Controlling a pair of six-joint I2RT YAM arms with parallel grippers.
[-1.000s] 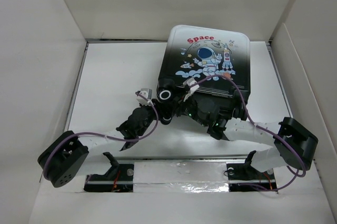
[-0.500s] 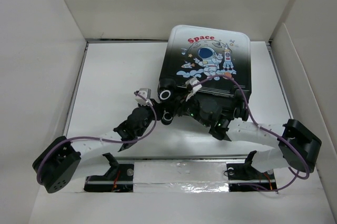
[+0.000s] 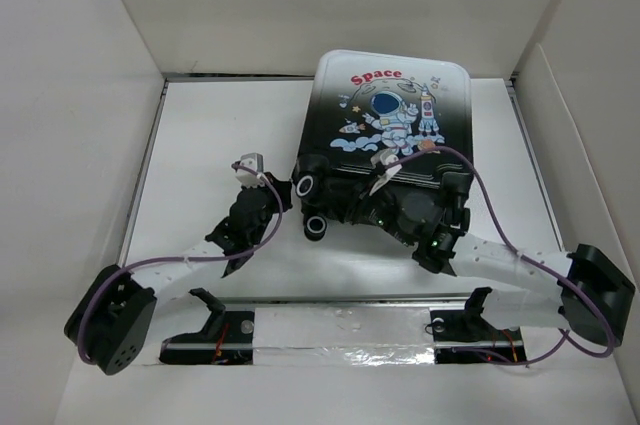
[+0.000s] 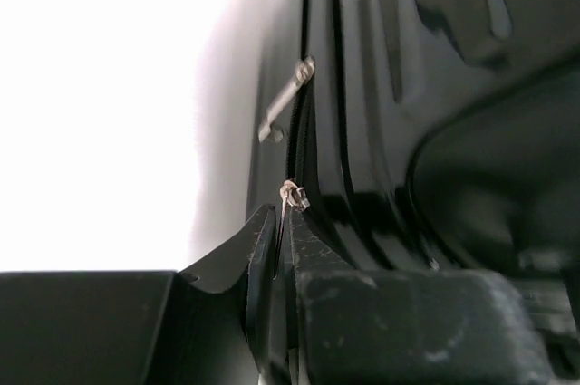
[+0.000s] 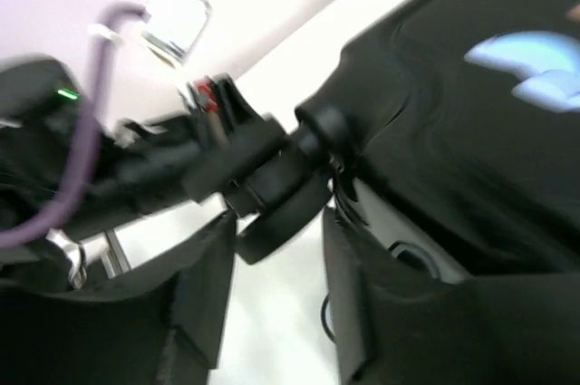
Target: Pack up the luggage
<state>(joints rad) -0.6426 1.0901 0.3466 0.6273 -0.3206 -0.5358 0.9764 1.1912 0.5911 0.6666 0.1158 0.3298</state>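
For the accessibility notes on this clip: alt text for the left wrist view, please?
The left tool, fingers shut, pinches what looks like a small metal zip pull on the zip seam of the black luggage. A second metal pull sticks out farther along the seam; bright white table fills the left.

Left arm [image 3: 180,267]: elbow low at the near left, forearm reaching forward and inward. Left gripper [image 4: 280,218]: fingers pressed together, no gap at the tips. Right arm [image 3: 510,263]: elbow far out at the near right, forearm stretched leftward across the centre. Right gripper [image 5: 275,263]: fingers [image 5: 201,299] stand apart; wrist view motion-blurred. The two grippers sit near each other, left of centre.
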